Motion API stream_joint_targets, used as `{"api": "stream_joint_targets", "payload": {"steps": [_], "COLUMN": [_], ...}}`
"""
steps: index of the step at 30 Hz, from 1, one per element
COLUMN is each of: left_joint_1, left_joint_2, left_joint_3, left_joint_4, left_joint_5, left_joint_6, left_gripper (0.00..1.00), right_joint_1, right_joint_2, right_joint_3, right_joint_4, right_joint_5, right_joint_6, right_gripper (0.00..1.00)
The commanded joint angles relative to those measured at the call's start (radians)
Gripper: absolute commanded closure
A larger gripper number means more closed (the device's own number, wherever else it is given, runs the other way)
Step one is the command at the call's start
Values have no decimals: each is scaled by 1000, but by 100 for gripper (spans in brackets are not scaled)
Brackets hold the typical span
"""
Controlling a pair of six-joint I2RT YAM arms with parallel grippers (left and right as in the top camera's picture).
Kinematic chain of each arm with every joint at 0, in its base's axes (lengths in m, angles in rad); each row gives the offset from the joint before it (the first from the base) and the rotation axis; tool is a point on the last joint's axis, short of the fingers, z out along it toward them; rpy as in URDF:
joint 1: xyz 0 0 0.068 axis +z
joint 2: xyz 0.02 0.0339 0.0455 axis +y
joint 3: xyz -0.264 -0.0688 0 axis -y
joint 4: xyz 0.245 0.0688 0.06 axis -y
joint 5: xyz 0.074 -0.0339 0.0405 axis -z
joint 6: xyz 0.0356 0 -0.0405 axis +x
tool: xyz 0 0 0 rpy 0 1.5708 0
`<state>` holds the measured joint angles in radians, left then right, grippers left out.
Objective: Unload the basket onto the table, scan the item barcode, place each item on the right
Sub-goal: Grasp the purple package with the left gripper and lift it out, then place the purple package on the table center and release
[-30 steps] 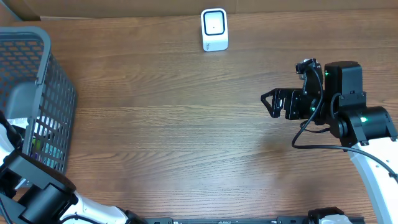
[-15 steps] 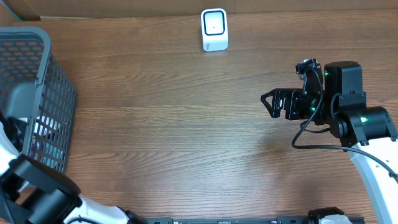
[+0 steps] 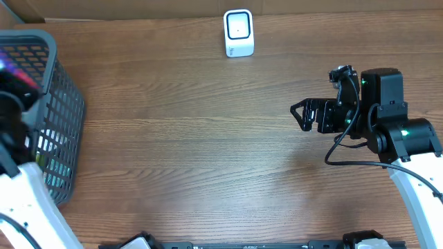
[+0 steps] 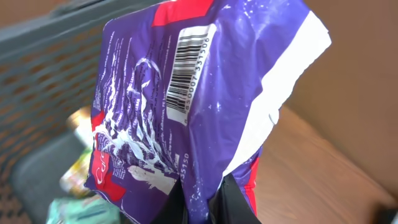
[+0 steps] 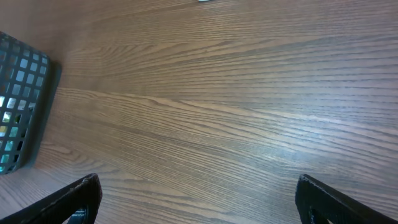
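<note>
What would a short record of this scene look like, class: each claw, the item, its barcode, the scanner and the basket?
Left claw: shut on purple packet
Barcode: showing on the packet's upper part
Right claw: open, empty, above the table
Scanner: white, at table's far edge
Basket: grey mesh, left end, more items inside

We've got bare table (image 3: 187,152) mid-way to pass through, basket (image 3: 66,104) blocking left, scanner (image 3: 239,32) at the back, right gripper (image 3: 297,115) parked right.

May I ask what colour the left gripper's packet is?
Packet: purple with white and red; left wrist view.
</note>
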<state>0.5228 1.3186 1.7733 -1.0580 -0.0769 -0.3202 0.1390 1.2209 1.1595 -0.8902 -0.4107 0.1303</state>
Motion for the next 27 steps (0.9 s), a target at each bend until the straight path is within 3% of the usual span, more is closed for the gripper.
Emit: {"api": "stream_joint_targets", "payload": {"steps": [1,7,14,20,27], "left_joint_1": [-151,-463,-753,-940,-1070], "left_joint_2": [-51,-7,133,312,529], "left_joint_3": [18,-12,-162,-290,-301], "left_joint_4": [-1,-92,-77,56,284], "left_joint_5": [-14,-9,13,88,214], "left_joint_6": [119,141,117,30,-82], "left_gripper": [96,96,96,96,96], "right_joint_1": [6,6,5,-21,-120], "right_joint_2": [3,3,3,3,3], "right_joint_3": [23,23,23,23,23], "right_joint_4": [5,6,8,14,11], "right_joint_5": [6,9,32,35,23], "right_joint_6": [-1,-1,0,33,87], "right_gripper": [0,0,0,0,0]}}
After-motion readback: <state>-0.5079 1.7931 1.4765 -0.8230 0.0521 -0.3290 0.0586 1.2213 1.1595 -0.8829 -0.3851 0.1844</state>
